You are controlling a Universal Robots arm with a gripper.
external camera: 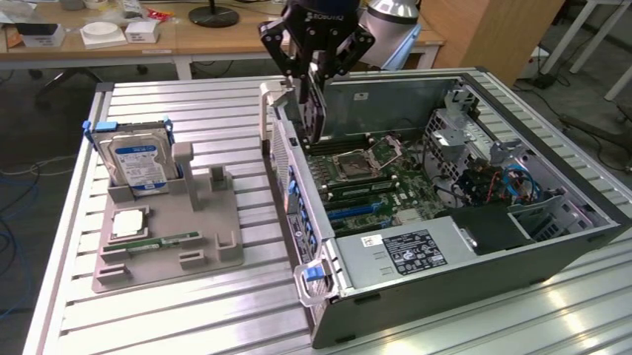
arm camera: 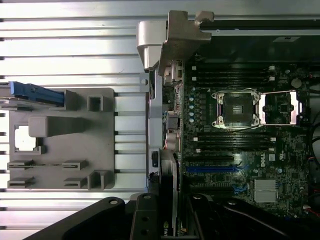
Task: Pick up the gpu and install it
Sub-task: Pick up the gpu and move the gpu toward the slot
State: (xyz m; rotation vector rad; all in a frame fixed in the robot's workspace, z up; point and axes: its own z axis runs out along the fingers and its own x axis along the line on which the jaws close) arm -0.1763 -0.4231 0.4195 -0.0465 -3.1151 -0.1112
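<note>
Hand (external camera: pixel 314 72) partly closed, we grip the gpu (external camera: pixel 316 111) on edge at 12 o'clock in the exterior view, above the open computer case (external camera: pixel 513 244), just beside its rear wall (external camera: pixel 286 166). We judge the card could strike that wall or miss the motherboard (external camera: pixel 395 174) slots if it comes down askew.

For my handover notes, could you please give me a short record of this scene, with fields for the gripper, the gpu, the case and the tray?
gripper: shut on the gpu, above the computer case
gpu: upright, hanging over the case beside its tray-side wall
computer case: on its side, open, motherboard exposed
gray tray: hard drive standing, memory stick standing on its long edge
</note>
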